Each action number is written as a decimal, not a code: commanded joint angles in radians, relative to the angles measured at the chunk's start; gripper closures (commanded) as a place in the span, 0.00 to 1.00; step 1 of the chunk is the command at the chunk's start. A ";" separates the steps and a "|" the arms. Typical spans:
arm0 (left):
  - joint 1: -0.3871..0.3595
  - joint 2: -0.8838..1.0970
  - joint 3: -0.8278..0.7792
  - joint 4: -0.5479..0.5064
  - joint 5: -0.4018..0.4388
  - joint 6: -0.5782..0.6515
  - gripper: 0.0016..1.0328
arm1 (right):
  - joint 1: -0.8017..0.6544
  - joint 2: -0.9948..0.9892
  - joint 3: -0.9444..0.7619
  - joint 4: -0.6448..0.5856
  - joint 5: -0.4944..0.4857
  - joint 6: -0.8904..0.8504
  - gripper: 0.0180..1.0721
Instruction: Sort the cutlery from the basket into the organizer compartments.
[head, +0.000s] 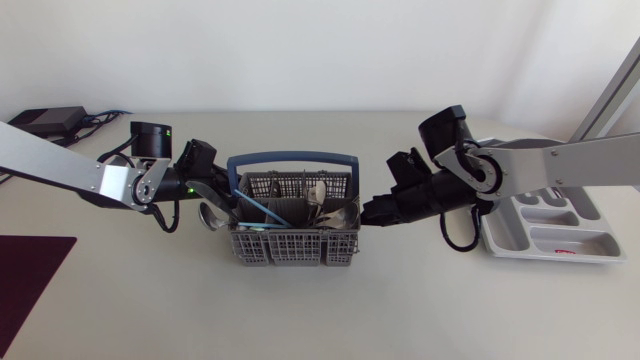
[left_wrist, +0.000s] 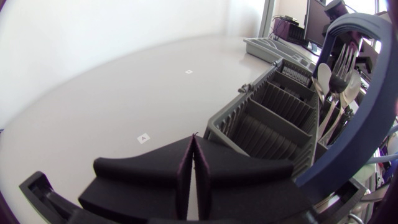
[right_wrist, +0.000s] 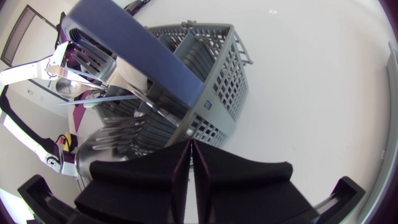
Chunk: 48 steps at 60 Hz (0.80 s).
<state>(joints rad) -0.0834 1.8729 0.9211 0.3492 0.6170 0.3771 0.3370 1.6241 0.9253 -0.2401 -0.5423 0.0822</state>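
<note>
Here, our left gripper (head: 226, 198) and right gripper (head: 370, 212), each with fingers pressed together, flank the ends of the central basket (head: 295, 252), seemingly to steady it, its cutlery (head: 322, 205) standing unsorted while the organizer (head: 565, 240) waits at the right edge of the table (head: 150, 300).
</note>
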 joint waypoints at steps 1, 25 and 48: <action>0.025 -0.021 -0.011 -0.013 0.020 -0.015 0.97 | -0.009 -0.040 -0.040 0.018 0.038 -0.002 0.88; 0.186 -0.324 -0.188 -0.157 0.043 0.043 0.90 | 0.013 -0.273 -0.149 0.010 0.197 -0.065 0.56; 0.169 -0.702 -0.136 -0.688 -0.013 0.091 0.80 | 0.030 -0.409 -0.166 -0.077 0.219 -0.088 0.39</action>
<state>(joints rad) 0.1089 1.2366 0.7536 -0.2794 0.6216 0.4469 0.3557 1.2388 0.7765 -0.2939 -0.3305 0.0105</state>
